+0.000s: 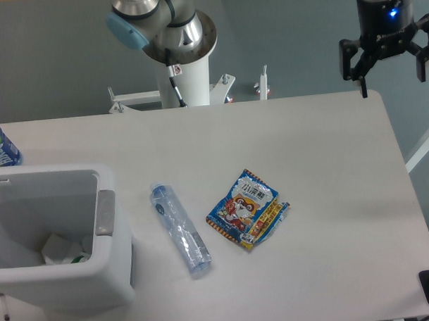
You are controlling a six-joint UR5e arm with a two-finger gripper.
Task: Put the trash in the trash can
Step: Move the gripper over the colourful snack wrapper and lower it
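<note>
A white table (327,163) with a rounded corner filled most of the view. Behind it was a grey-blue floor (49,60). The light was soft and even.

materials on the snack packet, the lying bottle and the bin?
Snack packet: likely glossy printed plastic film, crinkled edges. Crushed bottle: thin clear plastic, table shows through, dented walls. Trash can: white moulded plastic, smooth with soft sheen, rounded corners; grey tab looks matte.
</note>
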